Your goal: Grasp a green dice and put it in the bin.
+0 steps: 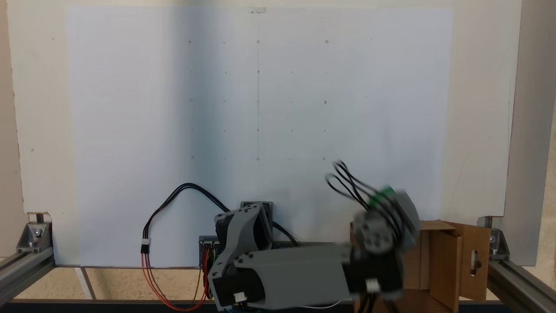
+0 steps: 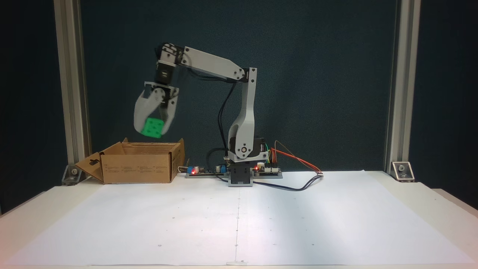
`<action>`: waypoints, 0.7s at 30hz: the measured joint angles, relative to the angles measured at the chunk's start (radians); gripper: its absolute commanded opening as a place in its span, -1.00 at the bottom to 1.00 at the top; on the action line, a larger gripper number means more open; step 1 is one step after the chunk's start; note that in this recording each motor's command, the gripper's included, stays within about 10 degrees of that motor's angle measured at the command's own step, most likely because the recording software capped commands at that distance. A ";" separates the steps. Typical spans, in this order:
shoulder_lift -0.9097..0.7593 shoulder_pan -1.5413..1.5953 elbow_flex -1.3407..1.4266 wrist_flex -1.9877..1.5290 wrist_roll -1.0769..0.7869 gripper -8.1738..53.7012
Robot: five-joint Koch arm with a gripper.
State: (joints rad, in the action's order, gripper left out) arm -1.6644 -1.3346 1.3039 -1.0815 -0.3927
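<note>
In a fixed view the green dice (image 2: pixel 152 127) hangs in the air between the grey fingers of my gripper (image 2: pixel 151 129), which is shut on it. The dice is a short way above the open top of the bin (image 2: pixel 138 168), a brown cardboard box at the left. In the other fixed view the gripper (image 1: pixel 384 202) is blurred above the bin (image 1: pixel 447 261) at the lower right, and only a sliver of the green dice (image 1: pixel 384 193) shows among the black cables.
The arm's base (image 2: pixel 241 172) and circuit boards stand at the back middle of the white sheet (image 2: pixel 239 224), with loose cables trailing beside it. Aluminium frame posts (image 2: pixel 71 93) rise at both sides. The bin's side flap with the oblong cut-out (image 2: pixel 89 164) sticks outward.
</note>
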 measured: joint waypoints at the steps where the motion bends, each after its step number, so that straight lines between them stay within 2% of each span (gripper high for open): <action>1: 0.008 -0.061 -0.029 0.009 -0.017 -0.36; 9: 0.192 -0.382 -0.091 0.212 -0.071 -0.36; 15: 0.341 -0.479 -0.091 0.232 -0.129 -0.36; 21: 0.419 -0.485 -0.089 0.222 -0.156 -0.36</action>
State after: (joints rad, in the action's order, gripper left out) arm -1.2456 -1.8193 1.2149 -0.8590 -0.5492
